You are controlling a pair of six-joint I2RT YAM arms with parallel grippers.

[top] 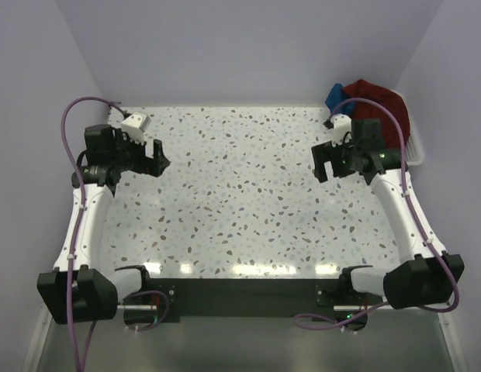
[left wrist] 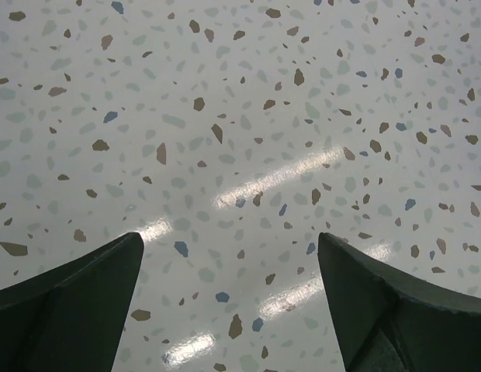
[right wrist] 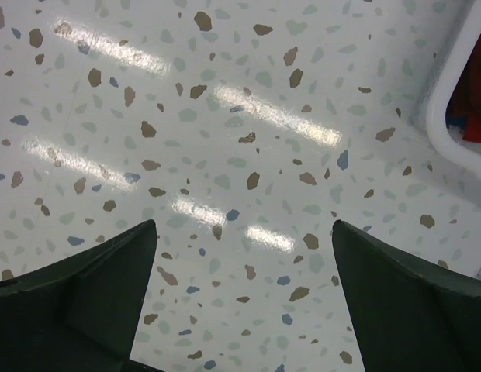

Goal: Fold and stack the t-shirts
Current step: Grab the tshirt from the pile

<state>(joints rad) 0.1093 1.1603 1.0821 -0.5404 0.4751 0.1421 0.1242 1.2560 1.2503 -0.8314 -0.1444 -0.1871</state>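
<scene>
You will find no text, label, brand, number or sign that can be read in these views, not on the arms and not on the table (top: 248, 194).

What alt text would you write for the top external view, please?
The left pincer and right pincer hang open and empty over a speckled table, one at each side. The t-shirts, a crumpled red and blue heap, lie unfolded in a white basket at the far right corner.

Open tabletop (top: 248, 194) centre; basket (top: 416, 155) at far-right corner.
</scene>
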